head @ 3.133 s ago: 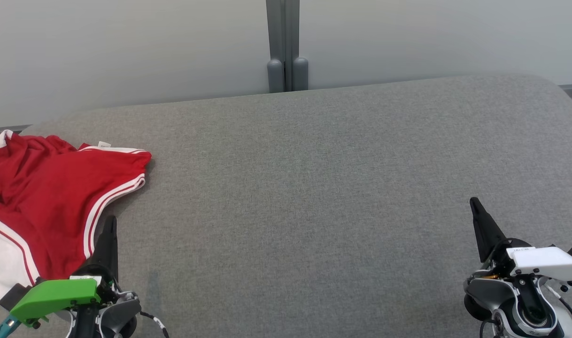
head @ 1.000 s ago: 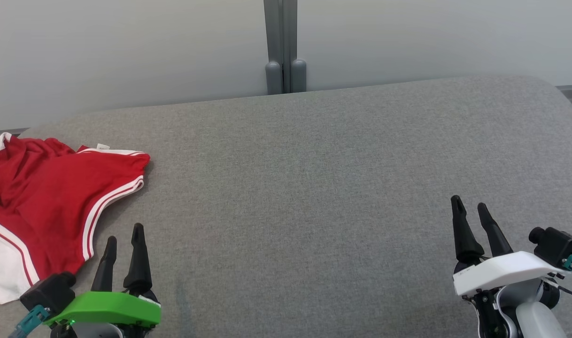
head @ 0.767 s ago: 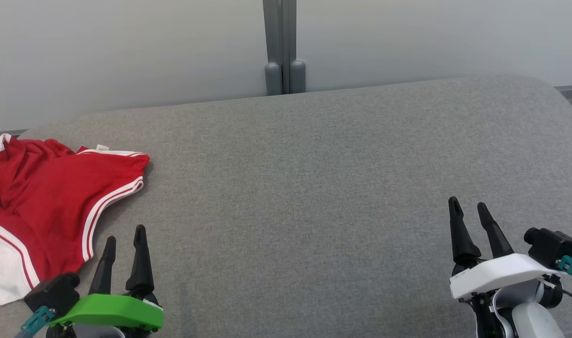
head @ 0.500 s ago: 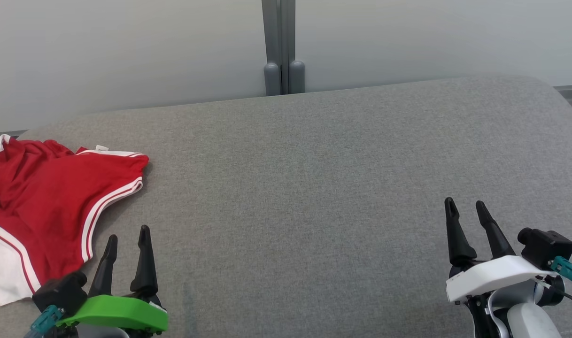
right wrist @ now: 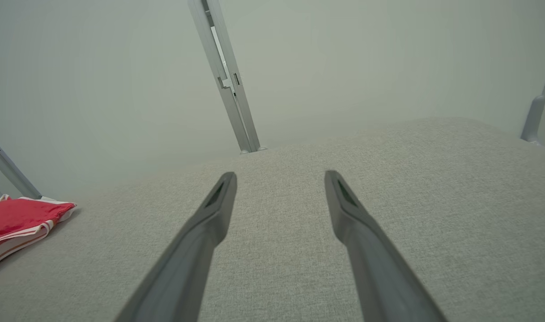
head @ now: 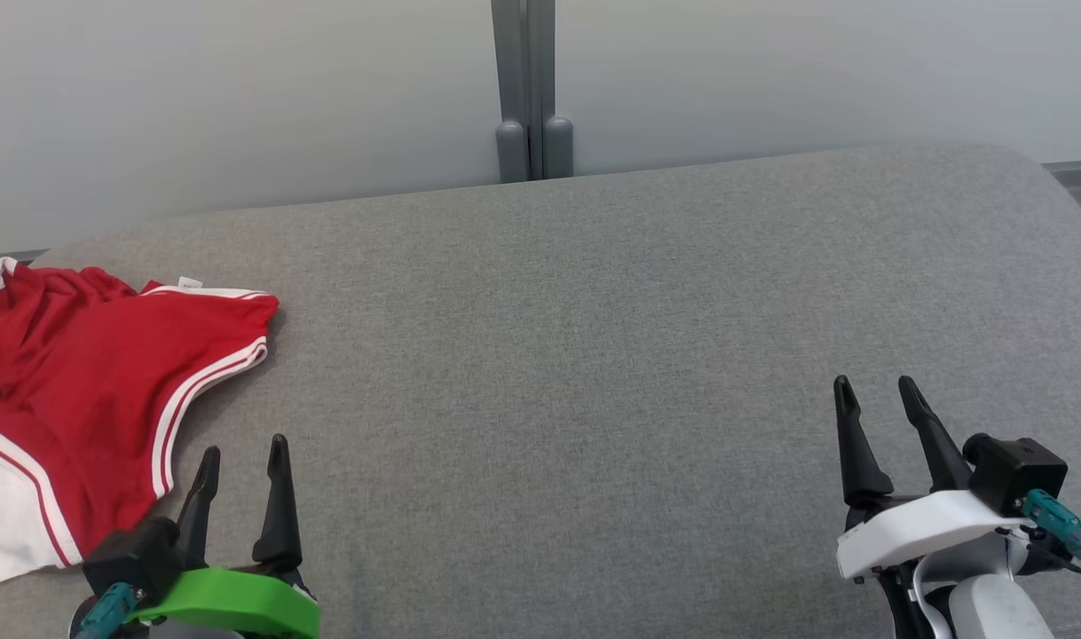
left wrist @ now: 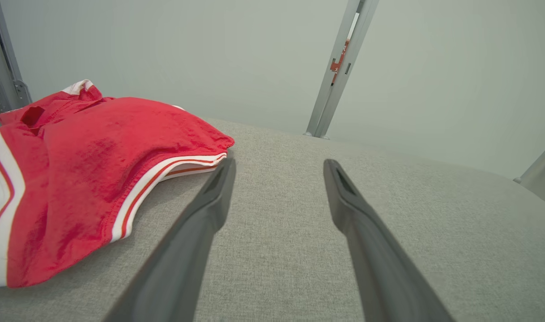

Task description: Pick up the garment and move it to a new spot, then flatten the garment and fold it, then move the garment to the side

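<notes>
Left gripper (head: 244, 445) gapes near crumpled red garment (head: 88, 373).

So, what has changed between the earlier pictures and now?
Both wrists turned: earlier each gripper showed one finger edge-on; now the left gripper and the right gripper show both fingers, open and empty. The left one also shifted right, away from the garment. The garment lies unchanged on the grey surface; nothing was grasped.
</notes>
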